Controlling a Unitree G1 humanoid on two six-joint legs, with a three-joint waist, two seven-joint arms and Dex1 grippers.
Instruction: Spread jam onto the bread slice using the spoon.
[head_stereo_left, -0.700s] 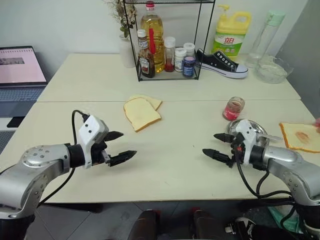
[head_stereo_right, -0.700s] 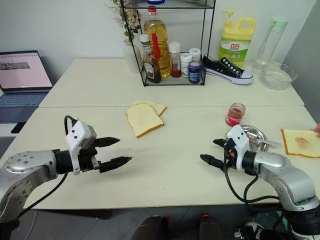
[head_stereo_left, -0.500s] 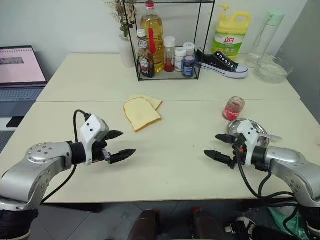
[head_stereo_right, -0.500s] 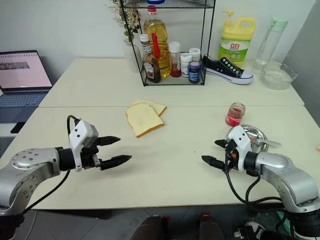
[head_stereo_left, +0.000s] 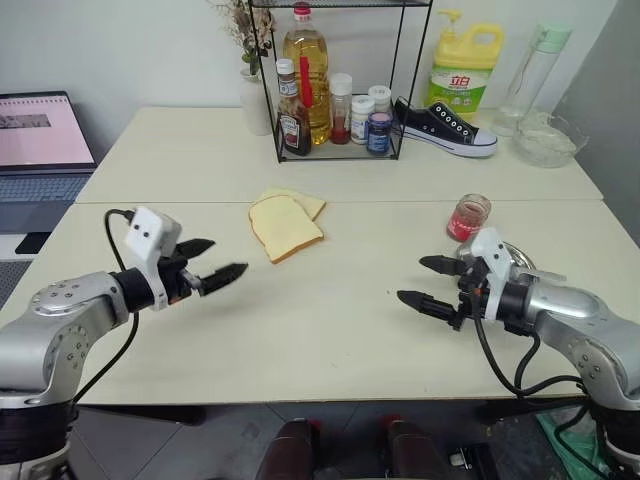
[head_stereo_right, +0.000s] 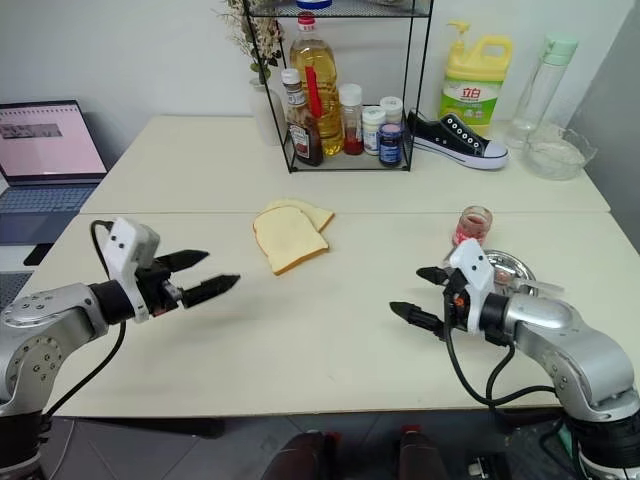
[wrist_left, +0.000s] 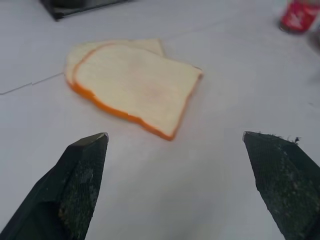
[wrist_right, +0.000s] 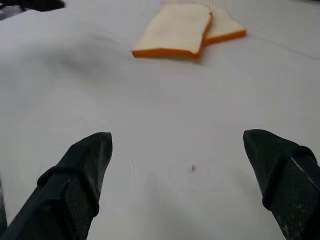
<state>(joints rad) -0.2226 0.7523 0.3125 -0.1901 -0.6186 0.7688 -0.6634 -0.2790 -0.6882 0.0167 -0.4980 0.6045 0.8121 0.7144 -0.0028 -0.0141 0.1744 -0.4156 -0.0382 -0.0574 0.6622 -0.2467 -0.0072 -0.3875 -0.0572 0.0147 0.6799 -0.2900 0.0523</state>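
Smeared slice gone; jam jar (head_stereo_left: 467, 217) unmoved.

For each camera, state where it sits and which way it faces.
Head stereo pair: on the head, looking forward and down over the cream table; both arms show, left gripper and right gripper open.
Left wrist: along its fingers toward two stacked pale bread slices.
Right wrist: along its fingers toward the same bread.
All share the bread.
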